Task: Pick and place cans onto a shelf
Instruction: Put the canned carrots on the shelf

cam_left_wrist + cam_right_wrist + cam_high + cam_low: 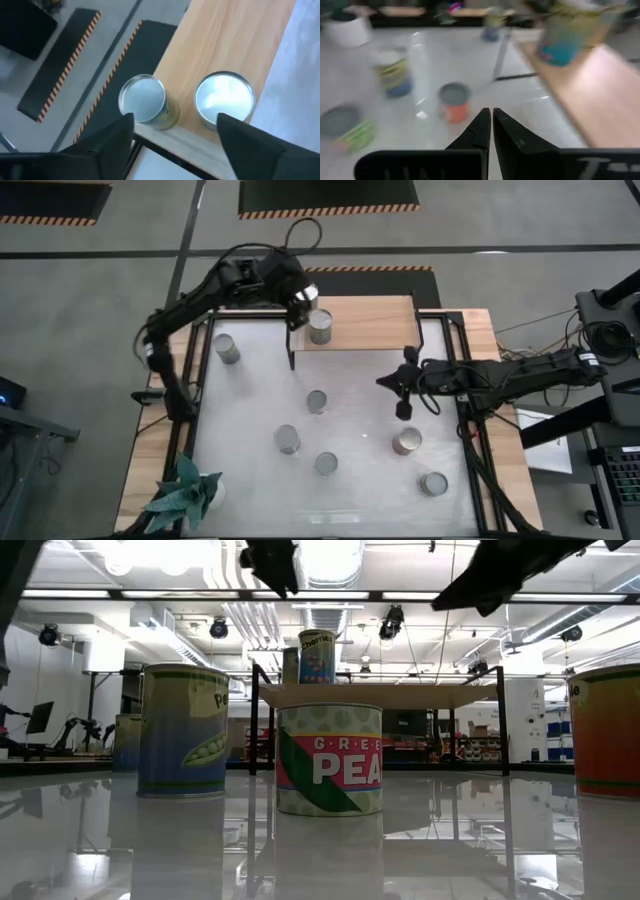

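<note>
Surface [250, 480], white: six cans stand loose on it — one [433, 484] near the front right corner, others [326, 464] [288, 440] [406, 442] mid-front, one [316, 401] central, one [227, 348] far left.
Right gripper [402, 411]: hovers above the surface's centre-right, jaws together, empty.
Shelf [370, 325], far edge: two cans [224, 102] [145, 100] stand upright at its left end.
Left gripper [303, 305]: above those two, jaws apart, holding nothing.
</note>
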